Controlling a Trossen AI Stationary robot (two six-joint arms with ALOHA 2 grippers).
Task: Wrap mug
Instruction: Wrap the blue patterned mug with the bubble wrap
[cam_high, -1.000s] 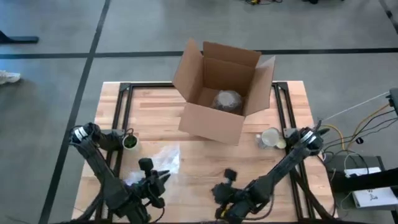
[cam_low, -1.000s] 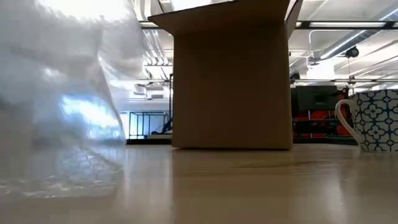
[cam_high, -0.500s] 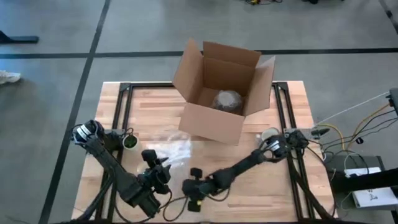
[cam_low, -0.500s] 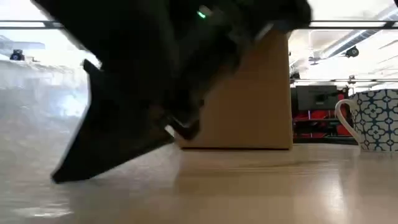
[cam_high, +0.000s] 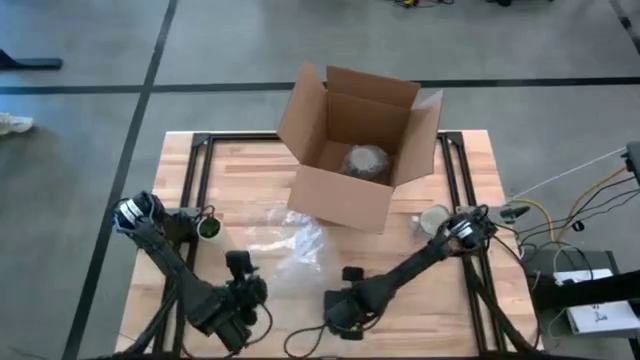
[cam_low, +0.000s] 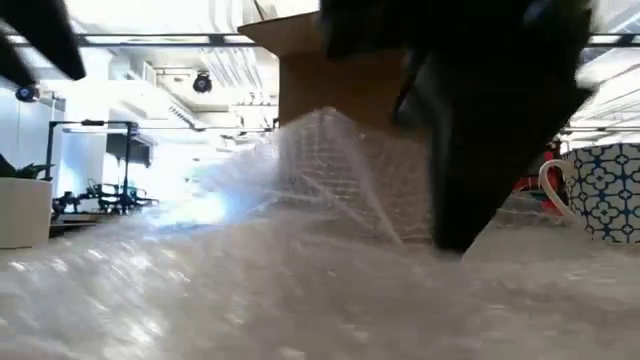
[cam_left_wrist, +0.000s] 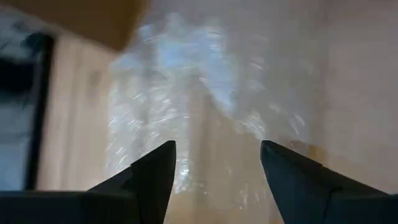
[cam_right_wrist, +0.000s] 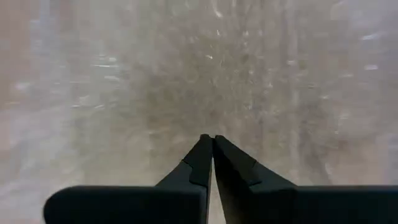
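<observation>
Our left gripper (cam_left_wrist: 214, 165) hangs with fingers spread, the bubble wrap (cam_high: 285, 245) just ahead of it. Our right gripper (cam_right_wrist: 212, 146) has its fingers pressed together over the wrap. The mug (cam_high: 434, 221) stands bare, well beyond it by the box (cam_high: 355, 145); wrapping hasn't begun.

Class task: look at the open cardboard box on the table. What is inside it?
The cardboard box holds one rounded grey bundle, seemingly something wrapped; its contents are covered.

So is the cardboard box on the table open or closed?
Open: in the high view the cardboard box has its flaps standing up and out, and a rounded object shows inside.
</observation>
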